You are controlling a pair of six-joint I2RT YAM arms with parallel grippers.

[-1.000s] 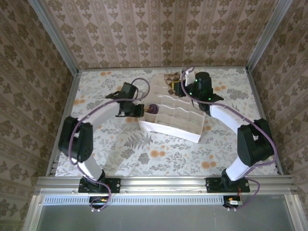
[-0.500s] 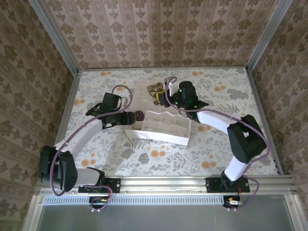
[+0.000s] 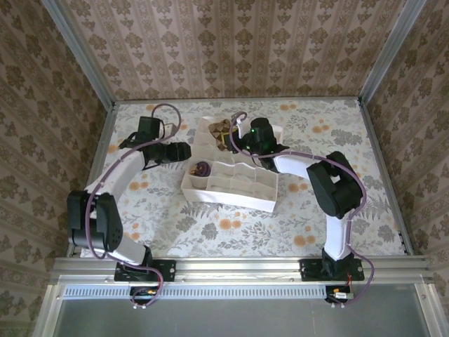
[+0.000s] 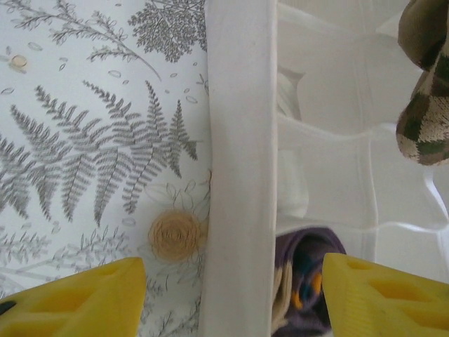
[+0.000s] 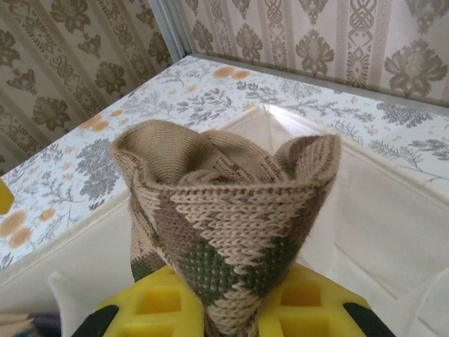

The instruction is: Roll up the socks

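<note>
The dark purple sock point(image 3: 202, 168) sits rolled in the left-end cell of the white divider box point(image 3: 231, 198). In the left wrist view the purple sock point(image 4: 309, 281) shows beside the right fingertip. My left gripper point(image 3: 184, 152) is open and holds nothing, just left of the box. In its wrist view the left gripper point(image 4: 235, 302) has the box wall point(image 4: 238, 175) running between its yellow fingers. My right gripper point(image 3: 233, 137) is shut on the brown-tan argyle sock point(image 3: 222, 129) above the box's far-left corner. The bunched argyle sock point(image 5: 224, 217) rises from the right gripper point(image 5: 228, 319).
The box lies slanted across the middle of the floral table point(image 3: 231, 228), with several empty cells point(image 3: 242, 184). Patterned walls and metal rails point(image 3: 95, 154) bound the table on three sides. The argyle sock point(image 4: 428, 105) hangs at the upper right of the left wrist view.
My left gripper opened, let go of the purple sock in the end cell and drew back to the left. The box slid left. My right gripper carried the argyle sock left.
</note>
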